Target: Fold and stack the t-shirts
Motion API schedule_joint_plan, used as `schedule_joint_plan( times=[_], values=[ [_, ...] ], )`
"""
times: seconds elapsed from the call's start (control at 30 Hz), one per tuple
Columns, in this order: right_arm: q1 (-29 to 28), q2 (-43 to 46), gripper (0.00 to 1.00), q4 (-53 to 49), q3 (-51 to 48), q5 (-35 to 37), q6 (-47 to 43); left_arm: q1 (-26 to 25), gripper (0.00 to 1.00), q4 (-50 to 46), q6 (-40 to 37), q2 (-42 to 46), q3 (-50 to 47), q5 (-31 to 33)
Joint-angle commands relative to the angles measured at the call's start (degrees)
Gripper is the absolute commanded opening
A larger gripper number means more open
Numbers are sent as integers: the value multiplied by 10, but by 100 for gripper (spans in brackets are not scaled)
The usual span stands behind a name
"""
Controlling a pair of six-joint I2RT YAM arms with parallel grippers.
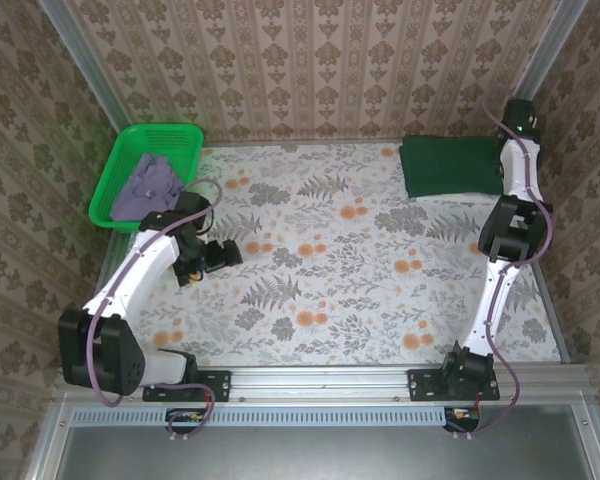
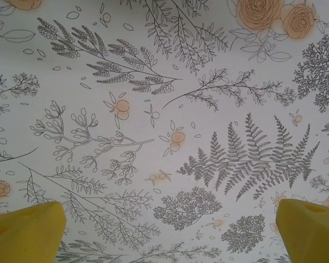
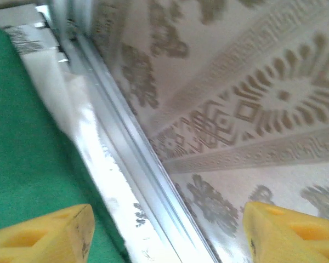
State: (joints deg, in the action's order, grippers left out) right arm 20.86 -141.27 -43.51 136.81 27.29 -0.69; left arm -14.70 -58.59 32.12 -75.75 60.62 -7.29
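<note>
Yellow fingers [image 2: 24,233] of the left end effector [image 2: 170,230] stand spread wide over the bare flowered counter [image 1: 330,270], holding nothing. Its arm bends up from the near left, wrist angled down, just beside the green basket [image 1: 105,195] where the lavender t-shirt [image 1: 148,185] lies crumpled. The right arm stretches to the far right corner, its end effector [image 3: 167,230] also parted and empty, at the edge of the dark green t-shirt [image 1: 450,165], which lies folded flat there. That shirt looks finished; the next move likely calls for lifting the lavender one out and spreading it for folding.
</note>
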Motion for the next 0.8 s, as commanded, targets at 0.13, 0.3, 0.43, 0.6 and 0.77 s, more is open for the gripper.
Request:
schedule_joint_plan(
  times=[0.13,0.3,0.43,0.6,0.77],
  values=[
    [-13,109,75,-38,-75,2,100,-12,100,-35,-5,-20,78,10],
    [-37,265,81,61,-255,-50,145,-41,100,-41,-12,-20,146,66],
    [-75,426,91,190,-452,-77,185,-69,100,-14,-22,16,181,138],
    [-132,609,99,392,-704,-104,209,-79,100,122,-63,141,100,246],
    [-176,708,100,410,-832,-103,232,-69,100,341,-162,304,-92,358]
  ],
)
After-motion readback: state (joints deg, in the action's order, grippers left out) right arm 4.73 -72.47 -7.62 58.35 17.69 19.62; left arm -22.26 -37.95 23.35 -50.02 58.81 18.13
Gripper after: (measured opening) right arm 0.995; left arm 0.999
